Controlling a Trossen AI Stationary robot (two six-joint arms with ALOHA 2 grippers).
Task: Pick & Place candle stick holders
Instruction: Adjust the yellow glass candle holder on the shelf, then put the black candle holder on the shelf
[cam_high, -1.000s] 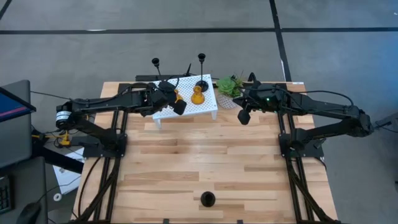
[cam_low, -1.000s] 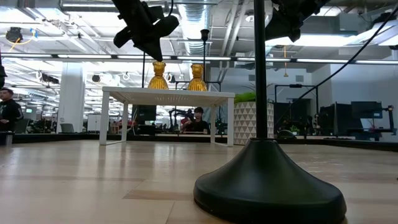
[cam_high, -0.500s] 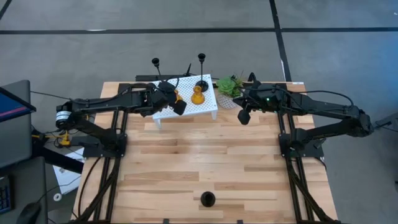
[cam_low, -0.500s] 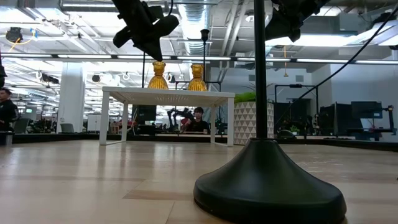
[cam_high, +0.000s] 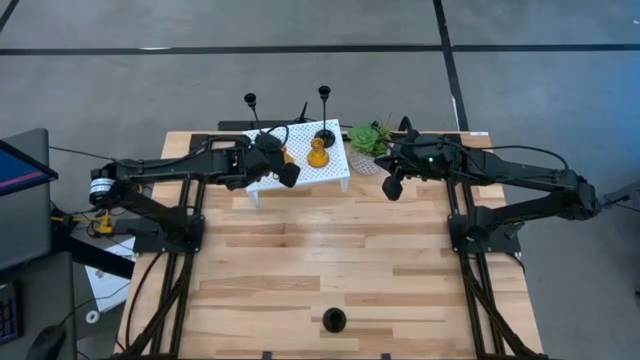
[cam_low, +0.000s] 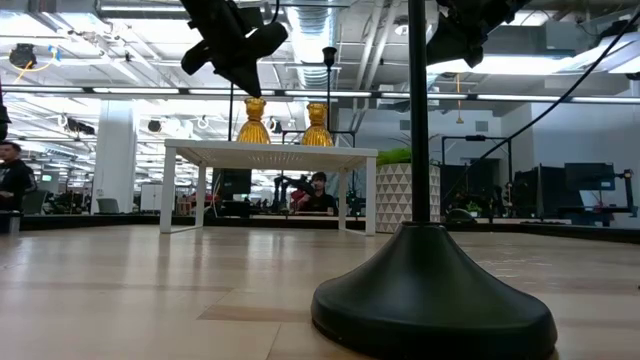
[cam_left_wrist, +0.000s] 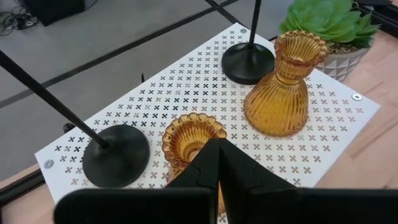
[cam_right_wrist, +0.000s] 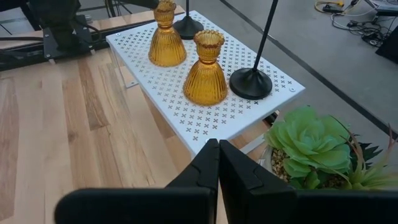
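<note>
A white perforated stand (cam_high: 300, 170) at the table's far edge carries two amber cone-shaped holders (cam_left_wrist: 283, 93) (cam_left_wrist: 189, 134) and two black stemmed holders, resting on round bases (cam_left_wrist: 247, 61) (cam_left_wrist: 115, 163). A third black holder (cam_high: 334, 319) stands on its base near the table's near edge and fills the low view (cam_low: 430, 290). My left gripper (cam_high: 286, 173) is shut and empty; it hovers over the stand's near side, just above the left amber holder (cam_high: 283, 153). My right gripper (cam_high: 392, 187) is shut and empty, in the air to the right of the stand.
A small green potted plant (cam_high: 370, 140) stands just right of the stand, below my right arm. Bare wooden tabletop (cam_high: 320, 250) lies between the stand and the near black holder. People sit in the room beyond the table.
</note>
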